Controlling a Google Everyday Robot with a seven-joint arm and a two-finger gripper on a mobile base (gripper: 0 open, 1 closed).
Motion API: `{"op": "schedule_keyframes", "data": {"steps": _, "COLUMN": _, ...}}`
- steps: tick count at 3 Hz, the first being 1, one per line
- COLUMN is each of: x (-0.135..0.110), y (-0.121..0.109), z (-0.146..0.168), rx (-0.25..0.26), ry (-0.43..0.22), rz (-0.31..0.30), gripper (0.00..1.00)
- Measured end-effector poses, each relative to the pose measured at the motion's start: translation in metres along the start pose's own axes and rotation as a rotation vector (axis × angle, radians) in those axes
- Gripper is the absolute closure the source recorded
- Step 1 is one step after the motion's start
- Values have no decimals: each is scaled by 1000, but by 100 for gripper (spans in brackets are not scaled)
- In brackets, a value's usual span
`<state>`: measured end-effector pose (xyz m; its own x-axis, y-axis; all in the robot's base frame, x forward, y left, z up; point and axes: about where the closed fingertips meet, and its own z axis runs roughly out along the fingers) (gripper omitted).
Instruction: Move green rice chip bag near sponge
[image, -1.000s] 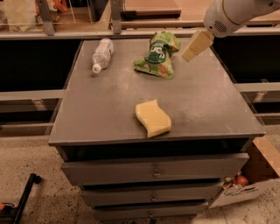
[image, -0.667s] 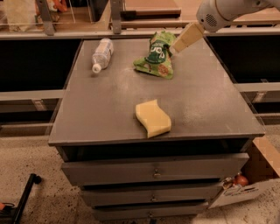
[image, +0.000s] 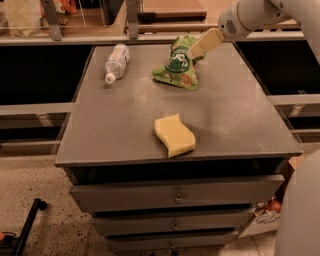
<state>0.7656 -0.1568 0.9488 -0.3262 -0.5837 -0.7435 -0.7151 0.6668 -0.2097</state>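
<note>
My gripper is at the back of the table, right at the top of the green rice chip bag. Between the bag and the sponge the top is bare, so I see a free way. The bottle lies on the bag's other side, well apart from that way.

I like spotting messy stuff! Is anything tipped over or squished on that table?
Yes. The clear bottle lies on its side at the back left, and the green chip bag to its right is crumpled. The gripper is at the bag's top right edge. Nothing looks spilled; the sponge lies flat.
</note>
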Motion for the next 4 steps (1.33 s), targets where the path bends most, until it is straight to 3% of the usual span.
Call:
{"op": "schedule_keyframes", "data": {"steps": 2, "x": 7, "y": 8, "z": 45, "rx": -92, "ry": -25, "rz": 116, "gripper": 0}}
{"op": "schedule_keyframes", "data": {"steps": 4, "x": 7, "y": 19, "z": 68, "rx": -125, "ry": -14, "rz": 155, "gripper": 0}}
